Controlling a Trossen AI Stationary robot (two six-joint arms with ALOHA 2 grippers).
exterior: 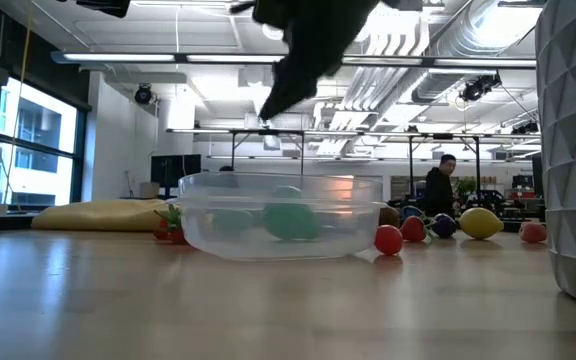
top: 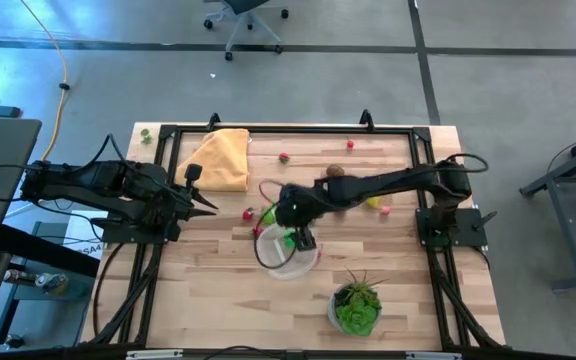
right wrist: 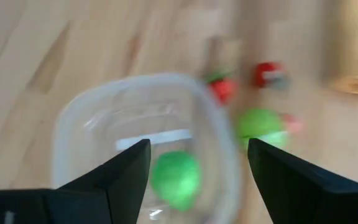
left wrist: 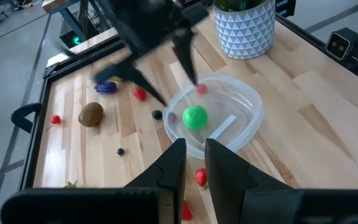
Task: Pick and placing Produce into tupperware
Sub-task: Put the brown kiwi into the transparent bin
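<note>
Nearest the lens in the right wrist view, the two dark fingers of the right gripper (right wrist: 197,165) stand spread wide with nothing between them, directly over the round, clear, shallow plastic tupperware (right wrist: 79,118). A bright green round toy fruit (right wrist: 176,177) lies on the container's floor below the gap. Judged from this, the step in hand is the release into the container. To finish it well, the arm should lift straight up with the fingers kept apart, so that no fingertip catches the thin rim and drags or tips the light tub.

Left to right in the high view: the left gripper (top: 208,203) waits at the table's left edge near a folded yellow cloth (top: 220,158), its fingers nearly together and empty. The tupperware (top: 268,260) sits near the table's middle, toward the front, beneath the right gripper (top: 303,240). A leafy green plant in a white faceted pot (top: 356,305) stands just to its right.

The container is see-through with a rolled rim. Beside the green fruit it holds a thin white strip (left wrist: 201,89). Loose produce remains on the wooden table: a red strawberry-like piece (left wrist: 200,177) just outside the rim, a brown oval fruit (left wrist: 91,114), a purple piece (left wrist: 105,87) and a yellow lemon-shaped fruit (exterior: 480,222).
</note>
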